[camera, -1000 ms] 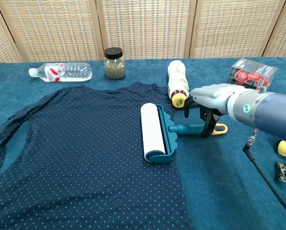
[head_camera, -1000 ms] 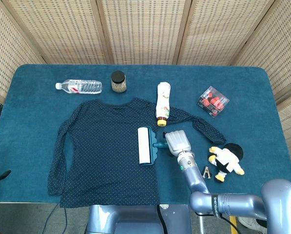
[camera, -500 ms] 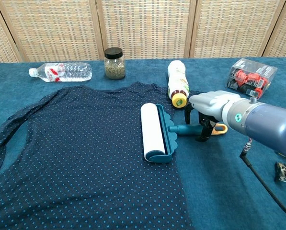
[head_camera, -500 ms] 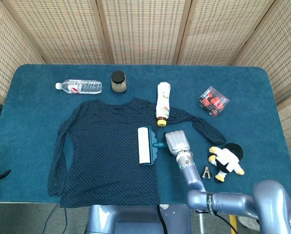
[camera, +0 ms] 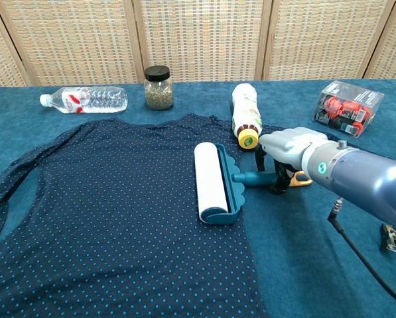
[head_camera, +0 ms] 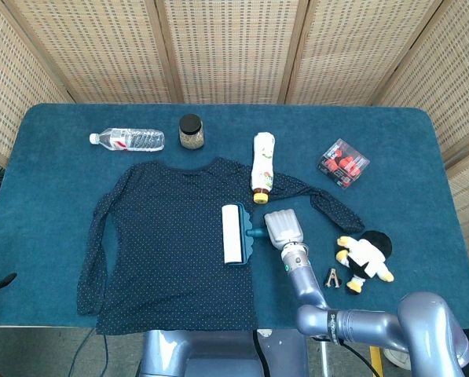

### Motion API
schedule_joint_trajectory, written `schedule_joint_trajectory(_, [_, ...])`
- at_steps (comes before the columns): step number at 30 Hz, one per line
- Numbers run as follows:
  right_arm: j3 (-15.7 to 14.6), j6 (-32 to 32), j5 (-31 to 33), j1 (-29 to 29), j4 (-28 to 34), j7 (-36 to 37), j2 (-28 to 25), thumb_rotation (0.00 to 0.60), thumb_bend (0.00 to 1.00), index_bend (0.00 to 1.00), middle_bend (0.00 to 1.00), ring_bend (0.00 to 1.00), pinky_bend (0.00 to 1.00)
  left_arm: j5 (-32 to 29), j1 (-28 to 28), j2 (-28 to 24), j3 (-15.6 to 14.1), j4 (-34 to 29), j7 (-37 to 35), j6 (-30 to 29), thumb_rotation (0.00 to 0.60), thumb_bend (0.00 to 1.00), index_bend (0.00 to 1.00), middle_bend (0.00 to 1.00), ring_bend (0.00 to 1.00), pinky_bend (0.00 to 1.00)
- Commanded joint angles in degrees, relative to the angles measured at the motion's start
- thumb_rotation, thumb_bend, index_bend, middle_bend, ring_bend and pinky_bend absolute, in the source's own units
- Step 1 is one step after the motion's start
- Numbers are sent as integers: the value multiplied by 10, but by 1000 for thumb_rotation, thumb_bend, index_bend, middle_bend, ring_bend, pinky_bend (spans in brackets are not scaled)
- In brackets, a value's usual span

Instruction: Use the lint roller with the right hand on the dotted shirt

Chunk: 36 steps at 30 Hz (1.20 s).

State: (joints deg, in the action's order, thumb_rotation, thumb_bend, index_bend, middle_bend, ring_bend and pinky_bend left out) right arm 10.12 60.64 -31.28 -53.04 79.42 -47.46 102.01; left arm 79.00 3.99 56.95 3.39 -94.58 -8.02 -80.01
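Teal lint roller (camera: 214, 184) lies at the dotted shirt (camera: 111, 212) side edge — right hand (camera: 287, 147) grips its handle.

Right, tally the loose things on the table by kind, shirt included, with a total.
Bottles: 2, water bottle, sauce bottle
Jars: 1, jar
Shirts: 1, dotted shirt
Lint rollers: 1, lint roller
Boxes: 1, clear box
Plush toys: 1, plush toy
Clips: 1, small clip
Total: 8

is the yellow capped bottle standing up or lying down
Lying down. The bottle rests on its side on the blue table, its yellow cap pointing toward the camera, across the dotted shirt's sleeve.
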Motion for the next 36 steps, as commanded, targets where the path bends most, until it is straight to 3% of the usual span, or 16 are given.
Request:
schedule_joint_trajectory(1, [1, 7, -12, 3, 12, 3, -6, 600, 785, 668, 1000, 1000, 1000, 1, 0, -1, 0, 0, -2, 0, 600, 0, 0, 0, 0, 0])
schedule_joint_trajectory(9, [17, 41, -40, -11, 112, -36, -61, 600, 813, 707, 1000, 1000, 1000, 8, 2, -5, -3, -2, -15, 4, 600, 0, 0, 0, 0, 0])
schedule_joint_trajectory(15, [57, 90, 13, -85, 173, -179, -70, 600, 817, 717, 1000, 1000, 1000, 16, 6, -11, -4, -2, -34, 10, 600, 0, 0, 0, 0, 0])
schedule_joint_trajectory(21, [100, 137, 139, -178, 151, -327, -19, 600, 814, 718, 1000, 1000, 1000, 11, 13, -15, -3, 8, -55, 29, 600, 0, 0, 0, 0, 0])
schedule_joint_trajectory(27, [138, 159, 241, -252, 99, -413, 38, 600, 811, 720, 1000, 1000, 1000, -1, 20, -19, 0, 22, -84, 49, 600, 0, 0, 0, 0, 0])
schedule_joint_trajectory(36, [158, 145, 272, -302, 19, -436, 96, 600, 811, 723, 1000, 1000, 1000, -10, 25, -20, 3, 36, -105, 62, 600, 0, 0, 0, 0, 0])
